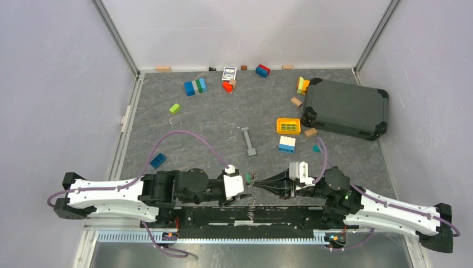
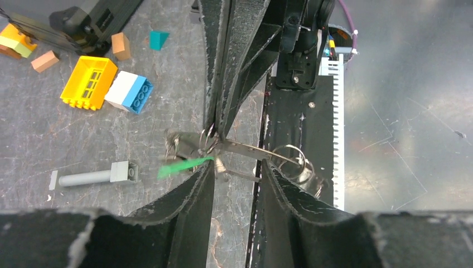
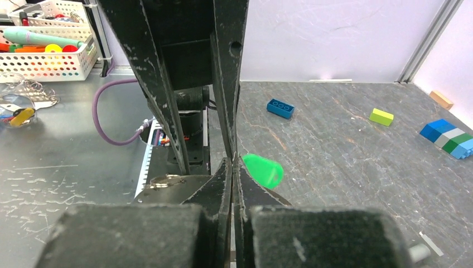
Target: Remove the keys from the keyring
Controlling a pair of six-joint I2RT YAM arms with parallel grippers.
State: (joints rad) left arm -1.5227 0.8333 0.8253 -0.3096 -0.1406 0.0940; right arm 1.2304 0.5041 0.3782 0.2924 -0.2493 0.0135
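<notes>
At the near edge, a black base plate (image 1: pixel 223 215) is carrying both arms, and a ribbed metal rail (image 1: pixel 212 237) is running just in front of it. Both arms are lying low and almost flat, reaching inward, so their tips are meeting over the seam between the plate and the grey stone-patterned tabletop (image 1: pixel 212 128).

The left pincer (image 2: pixel 238 163) is standing at a narrow gap. Its rough black fingers are not pressing together, and a flat silver blade is crossing between them. The right pincer (image 2: pixel 217 131) is closed tight on the bunch of small thin silver metal keys (image 2: pixel 187 146), where small wire loops are showing. One key with a bright green head (image 3: pixel 263 170) is sticking out on the tabletop side. The thin silver wire keyring (image 2: pixel 290 157) is sitting at the other end of the blade, over the plate, just beside one left finger. I cannot tell if it is touching.

Beyond the tips, a strip of open tabletop is lying before a long grey plastic bar (image 1: pixel 249 141). A white and blue brick (image 1: pixel 286 144) and a yellow grid block (image 1: pixel 288 125) are sitting to its right. A dark grey hard case (image 1: pixel 346 108) is lying near the far right corner.
</notes>
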